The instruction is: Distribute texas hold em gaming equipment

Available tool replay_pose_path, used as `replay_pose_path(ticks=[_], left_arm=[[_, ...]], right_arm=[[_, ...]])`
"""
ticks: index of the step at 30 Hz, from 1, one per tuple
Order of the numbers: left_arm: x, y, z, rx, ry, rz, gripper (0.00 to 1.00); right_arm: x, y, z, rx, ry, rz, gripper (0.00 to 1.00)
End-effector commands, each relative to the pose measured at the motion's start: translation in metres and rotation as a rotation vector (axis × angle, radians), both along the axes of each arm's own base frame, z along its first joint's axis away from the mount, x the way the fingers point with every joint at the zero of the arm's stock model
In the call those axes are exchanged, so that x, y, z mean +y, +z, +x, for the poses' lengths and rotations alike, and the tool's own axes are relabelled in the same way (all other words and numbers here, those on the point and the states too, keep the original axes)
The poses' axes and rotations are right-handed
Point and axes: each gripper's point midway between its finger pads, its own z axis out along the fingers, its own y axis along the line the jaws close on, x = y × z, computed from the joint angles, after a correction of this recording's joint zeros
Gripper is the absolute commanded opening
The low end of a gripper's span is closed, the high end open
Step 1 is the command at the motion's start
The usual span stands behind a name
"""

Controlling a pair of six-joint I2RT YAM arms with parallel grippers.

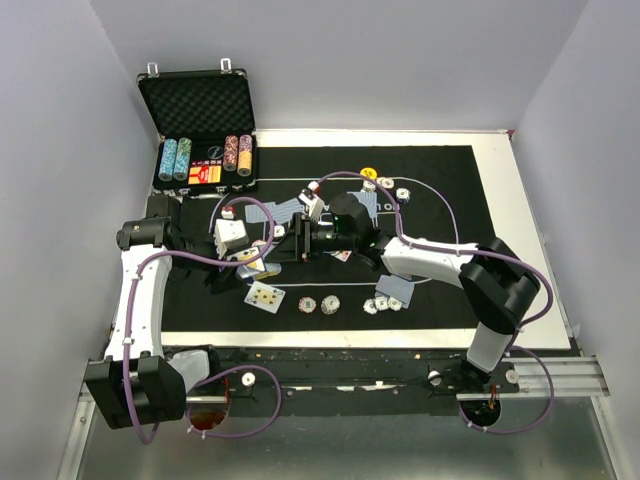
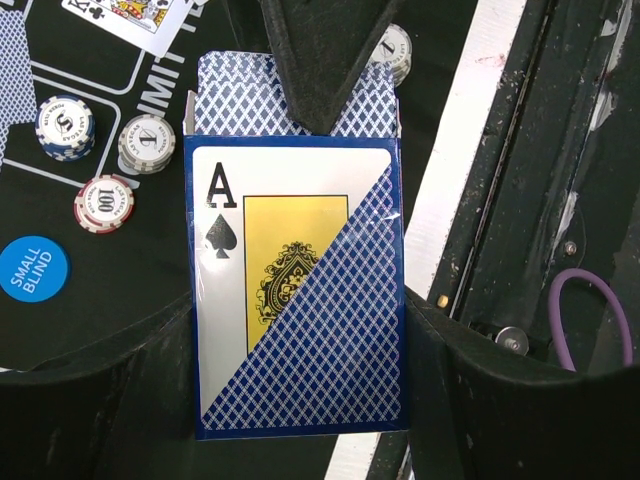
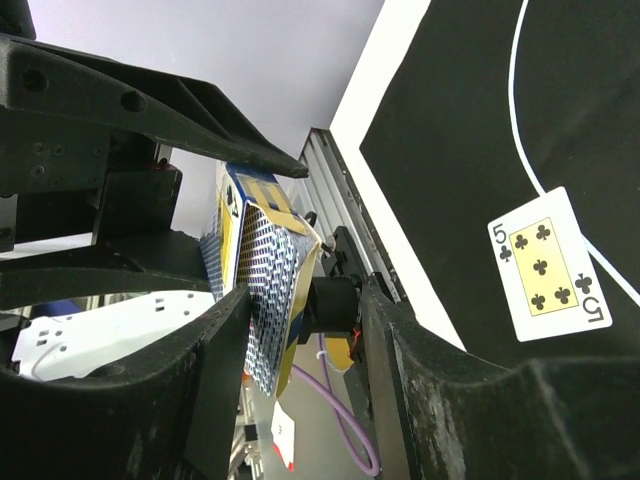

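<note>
My left gripper [image 1: 248, 262] [image 2: 300, 340] is shut on a blue-patterned card box [image 2: 300, 300] with an ace of spades on its front, held above the mat with its top flap open. My right gripper [image 1: 284, 243] [image 3: 305, 310] is open around that flap [image 3: 265, 290], which rests against one finger [image 3: 215, 350]. One right fingertip [image 2: 325, 60] lies over the flap in the left wrist view. Poker chips [image 2: 104, 203] and a blue SMALL BLIND button [image 2: 33, 268] lie on the mat below. A five of clubs [image 3: 548, 265] lies face up. No dark red marker shows.
The black mat [image 1: 450, 220] carries face-up cards [image 1: 265, 296], blue-backed cards [image 1: 395, 290], chips along its near edge [image 1: 329, 303] and a yellow button [image 1: 368, 172]. The open metal case [image 1: 200, 100] with chip stacks stands at the back left. White walls stand on three sides.
</note>
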Motion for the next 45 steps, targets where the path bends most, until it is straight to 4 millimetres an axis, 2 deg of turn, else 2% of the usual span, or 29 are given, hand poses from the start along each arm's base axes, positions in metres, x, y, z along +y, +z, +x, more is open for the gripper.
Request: replay_pose_path(ticks=[1, 9, 15, 20, 23, 28, 30, 35, 40, 45], left_arm=[[-0.011, 0.013, -0.056, 0.228, -0.003, -0.054, 0.00], [-0.012, 0.016, -0.054, 0.225, 0.001, -0.063, 0.00], [-0.012, 0.016, -0.054, 0.228, 0.002, -0.067, 0.00], [-0.012, 0.015, -0.054, 0.231, 0.000, -0.067, 0.00], [-0.012, 0.015, -0.053, 0.233, -0.001, -0.067, 0.00], [-0.013, 0.015, -0.053, 0.236, -0.002, -0.074, 0.00], [-0.013, 0.015, -0.053, 0.233, -0.003, -0.073, 0.00], [-0.013, 0.015, -0.054, 0.233, -0.003, -0.070, 0.00], [-0.013, 0.017, -0.054, 0.224, -0.002, -0.072, 0.00], [-0.014, 0.019, -0.053, 0.218, -0.002, -0.076, 0.00]], right_arm=[[-0.011, -0.011, 0.003, 0.016, -0.020, -0.011, 0.54], [-0.025, -0.015, 0.004, 0.032, -0.041, -0.005, 0.49], [-0.027, -0.007, 0.001, 0.027, -0.035, 0.013, 0.49], [-0.024, 0.013, -0.001, 0.019, -0.009, 0.061, 0.64], [-0.021, 0.017, -0.001, 0.012, 0.001, 0.069, 0.71], [-0.011, 0.014, -0.004, 0.012, 0.019, 0.049, 0.73], [-0.008, 0.008, -0.004, 0.024, 0.019, 0.039, 0.71], [-0.005, 0.003, -0.001, 0.045, 0.006, 0.035, 0.57], [-0.007, -0.003, 0.001, 0.049, -0.008, 0.005, 0.55], [-0.019, -0.005, 0.005, 0.054, -0.037, -0.005, 0.53]])
